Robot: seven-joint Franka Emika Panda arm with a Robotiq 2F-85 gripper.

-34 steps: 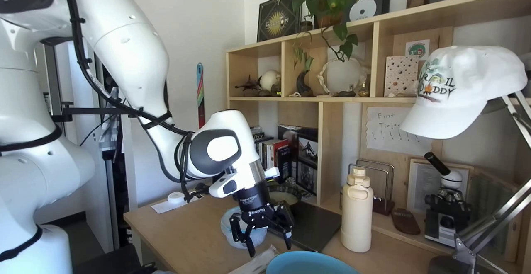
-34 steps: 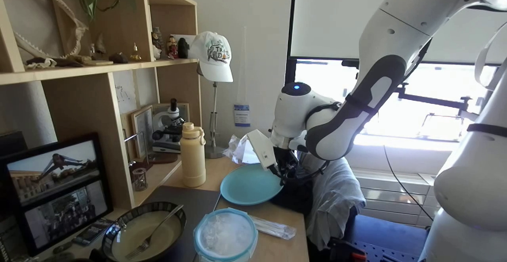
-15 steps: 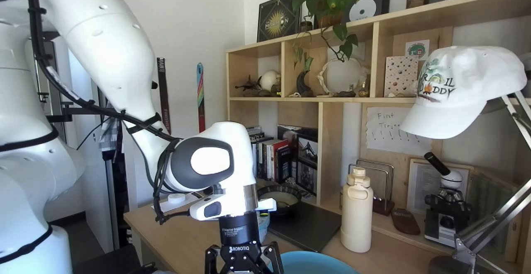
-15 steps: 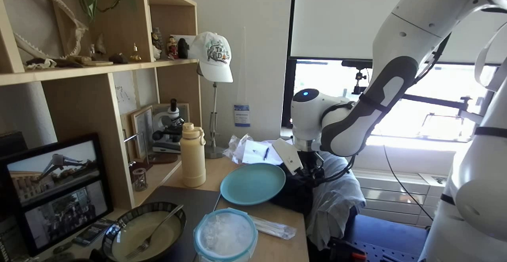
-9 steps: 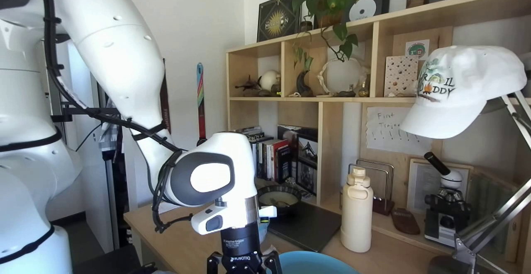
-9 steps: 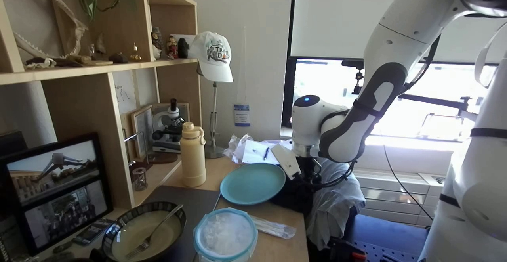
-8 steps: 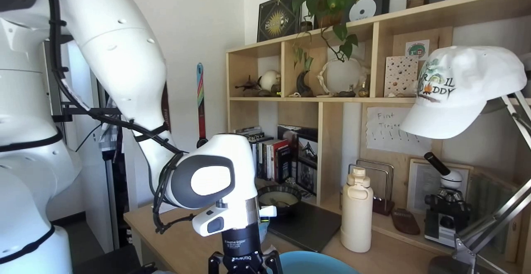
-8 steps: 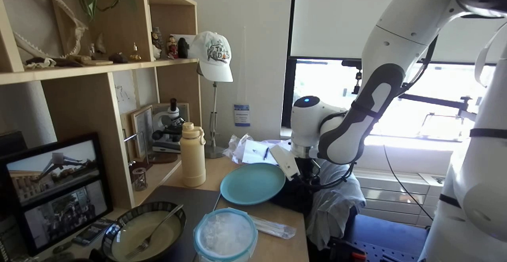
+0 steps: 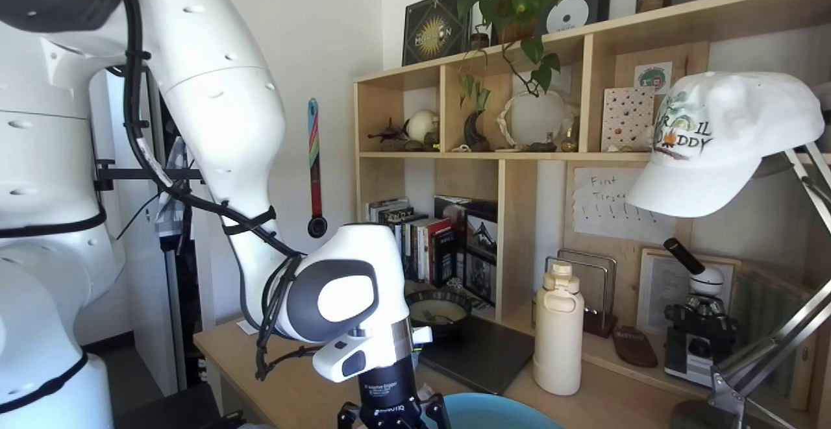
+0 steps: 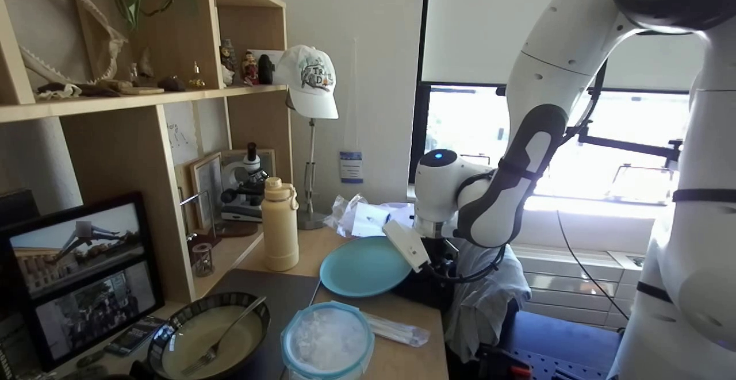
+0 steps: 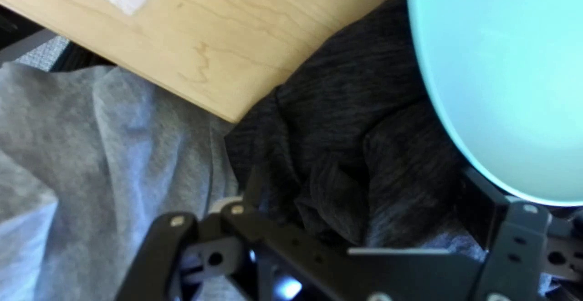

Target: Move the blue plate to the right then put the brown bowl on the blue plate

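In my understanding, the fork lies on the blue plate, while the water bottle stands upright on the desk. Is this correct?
No: the fork rests in the brown bowl, not on the blue plate, as an exterior view shows. The water bottle stands upright on the desk.

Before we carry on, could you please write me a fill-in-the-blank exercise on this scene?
A metal ____ rests in the brown bowl.
The gripper, open near the blue plate, holds ____.
The baseball cap hangs on a desk ____.
The water bottle stands ____, not tipped over.

Missing words: fork; nothing; lamp; upright
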